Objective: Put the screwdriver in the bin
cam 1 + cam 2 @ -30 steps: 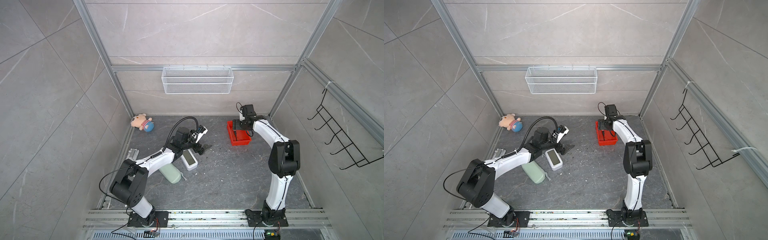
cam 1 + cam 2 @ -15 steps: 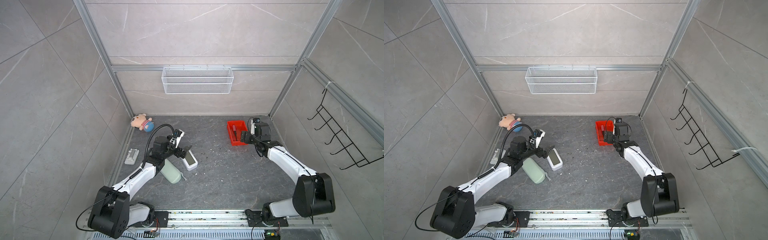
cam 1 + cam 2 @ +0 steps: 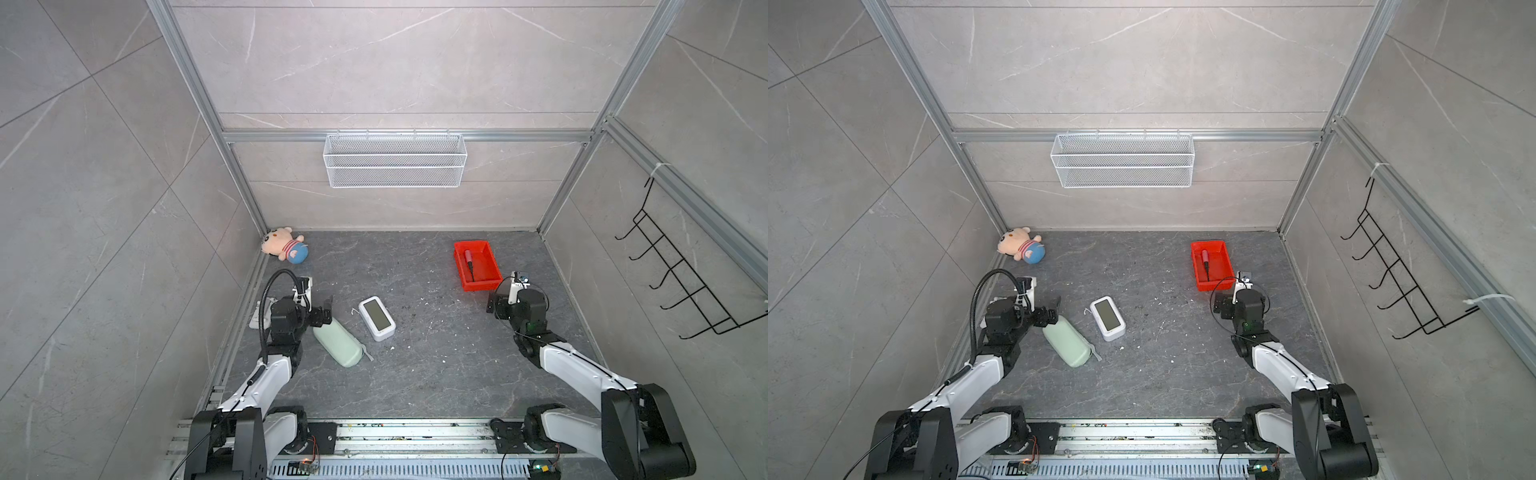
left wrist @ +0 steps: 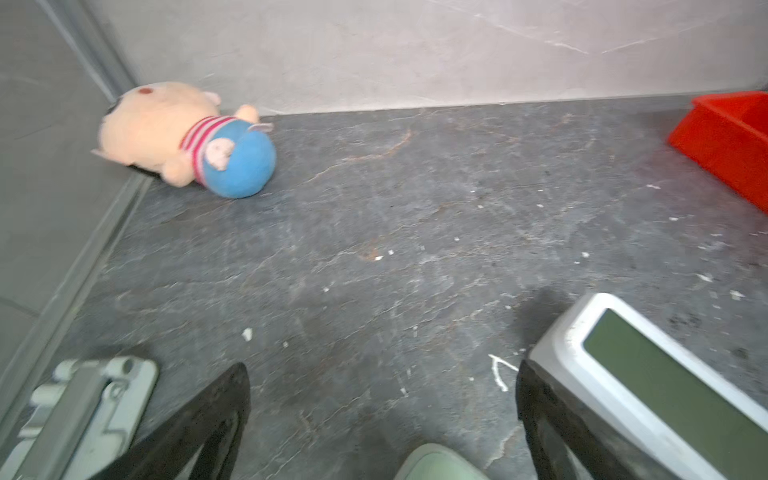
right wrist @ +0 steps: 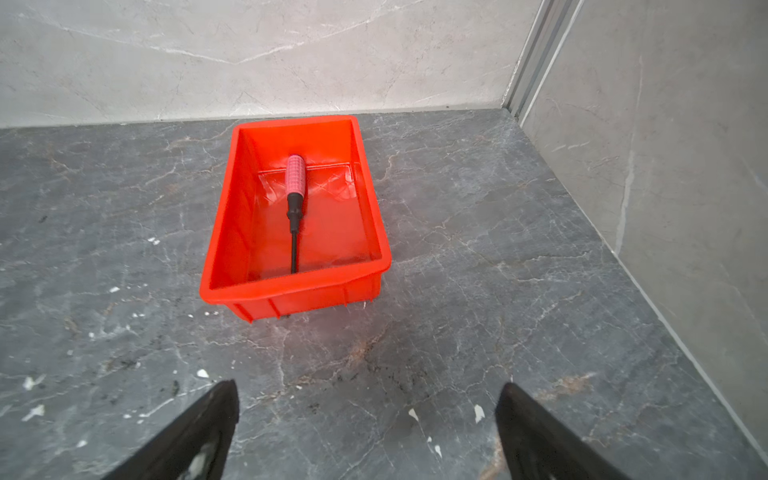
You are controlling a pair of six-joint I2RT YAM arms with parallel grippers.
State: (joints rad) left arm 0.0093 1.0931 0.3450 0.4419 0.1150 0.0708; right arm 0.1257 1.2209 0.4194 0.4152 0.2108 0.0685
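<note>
1. The right fingers (image 5: 195,436) stand wide and empty; the left fingers (image 4: 216,415) are wide too.
2. The right arm, over the bright red rectangular plastic bin (image 3: 482,286) right of centre in a top view a second ago, has drawn back.
3. The slim red-handled, dark-shafted screwdriver (image 5: 295,183) lies flat inside the bin, beyond the fingers, untouched: task likely done.

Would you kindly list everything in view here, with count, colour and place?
screwdriver: 1, pink-red handle, black collar; lying in the bin.
bin: 1, bright red; floor, back right.
plush toy: 1, peach and blue; back left corner.
screen device: 1, white; mid-floor.
soft case: 1, pale green; beside the screen device.
hinged part: 1, white; floor, left wall.
wire basket: 1, white; back wall.
hook rack: 1, black; right wall.
left gripper: 1, black; open, empty.
right gripper: 1, black; open, empty.
</note>
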